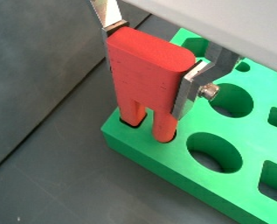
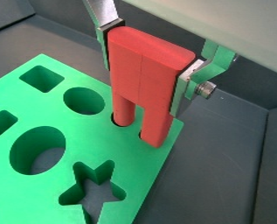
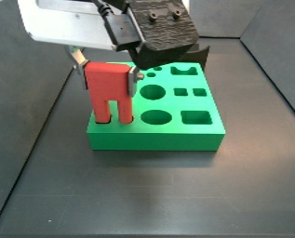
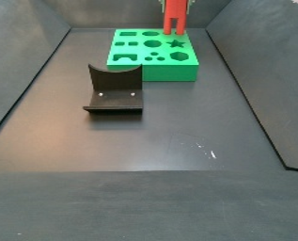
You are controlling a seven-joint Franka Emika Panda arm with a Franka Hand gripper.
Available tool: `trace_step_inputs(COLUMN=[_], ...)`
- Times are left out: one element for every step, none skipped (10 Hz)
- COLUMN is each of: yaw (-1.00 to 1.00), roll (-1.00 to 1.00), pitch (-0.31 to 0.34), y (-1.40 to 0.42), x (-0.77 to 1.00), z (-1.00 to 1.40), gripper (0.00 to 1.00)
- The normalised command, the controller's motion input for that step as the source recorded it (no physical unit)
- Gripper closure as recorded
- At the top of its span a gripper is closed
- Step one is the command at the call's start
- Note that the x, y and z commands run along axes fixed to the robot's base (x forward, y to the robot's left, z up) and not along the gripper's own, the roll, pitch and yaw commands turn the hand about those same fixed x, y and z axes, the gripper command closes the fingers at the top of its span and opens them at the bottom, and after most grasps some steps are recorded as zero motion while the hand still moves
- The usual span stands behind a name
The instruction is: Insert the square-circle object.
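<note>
Two prongs: the red square-circle object [image 3: 109, 90] stands upright at a corner of the green board [image 3: 162, 138], its tips in the mouths of two holes.
Gripper: the gripper [image 1: 150, 70] is above that corner, with its fingers [image 1: 197, 83] clamped on the object's body.
My advice: I would press straight down, slowly, without tilting.

Red two-pronged piece [image 3: 109, 90], green board [image 3: 175, 116] (dark floor [image 4: 151, 179]), silver gripper [image 1: 152, 66].
</note>
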Motion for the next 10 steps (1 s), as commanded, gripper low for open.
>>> trace_step_inputs(yaw=[0.23,0.18,0.12,0.11,0.15,0.19,0.10,0.00,0.00,0.00], roll=[0.03,0.06,0.08,0.18,0.27,0.35,0.21,0.00,-0.01,0.00], pitch=[-0.101,-0.097,-0.134,-0.134,-0.177,-0.159,-0.026,-0.080,-0.074,0.000], y=[-0.12,-0.17,-0.18,-0.23,-0.26,-0.27,-0.16,-0.07,0.00,0.00], x=[0.11,0.10,0.00,0.00,0.00,-0.03,0.02,0.00,0.00,0.00], z=[-0.65,-0.70,-0.66,-0.58,-0.55,-0.51,-0.49,-0.23,-0.13,0.00], gripper=[1.00,1.00,1.00,1.00,1.00,1.00,1.00,1.00,1.00,1.00])
